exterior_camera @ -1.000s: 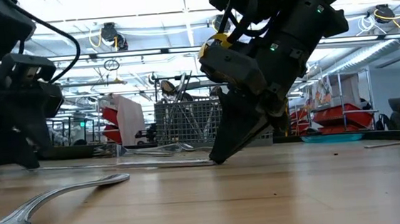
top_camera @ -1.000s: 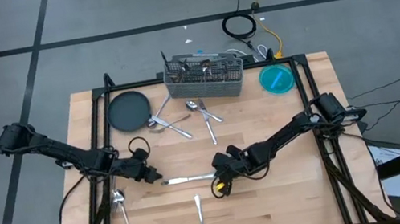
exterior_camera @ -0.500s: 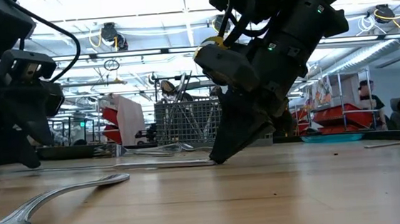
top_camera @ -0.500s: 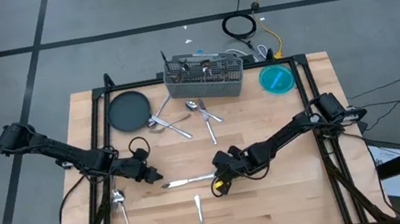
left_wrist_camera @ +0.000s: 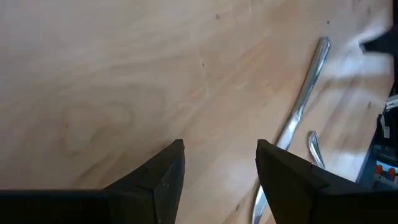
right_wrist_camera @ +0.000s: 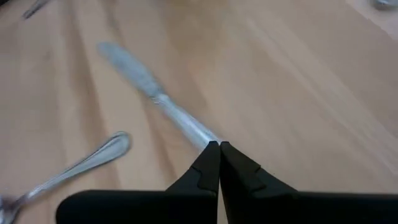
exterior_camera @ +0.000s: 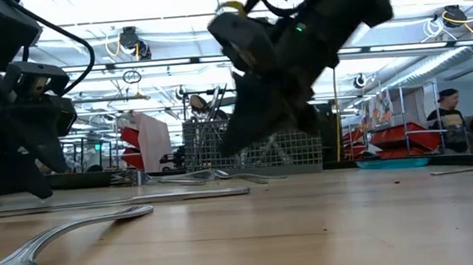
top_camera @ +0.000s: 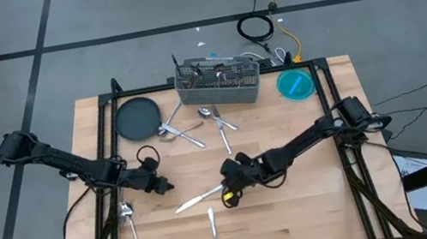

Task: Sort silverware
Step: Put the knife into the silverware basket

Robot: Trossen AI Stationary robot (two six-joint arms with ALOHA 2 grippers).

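A silver knife (top_camera: 199, 198) lies flat on the wooden table at mid-table, slanting, its blade end toward the near left; it also shows in the right wrist view (right_wrist_camera: 149, 87) and the low view (exterior_camera: 115, 202). My right gripper (top_camera: 227, 192) is shut and hangs just over the knife's handle end; in the low view, my right gripper (exterior_camera: 225, 153) stands clear above the knife. My left gripper (top_camera: 162, 186) waits open left of the knife, and nothing lies between its fingers in the left wrist view (left_wrist_camera: 219, 152). More silverware lies scattered about the table.
A grey mesh caddy (top_camera: 219, 84) with silverware stands at the far edge, with a dark plate (top_camera: 135, 119) to its left and a blue dish (top_camera: 296, 84) to its right. Several pieces (top_camera: 202, 126) lie before the caddy. A fork (top_camera: 129, 220) and a spoon (top_camera: 214, 237) lie near the front.
My right gripper has risen off the table and gone a little toward the table's left, staying shut. The knife has turned on the table: its blade end has swung toward the near edge, while its handle end has stayed about where it was.
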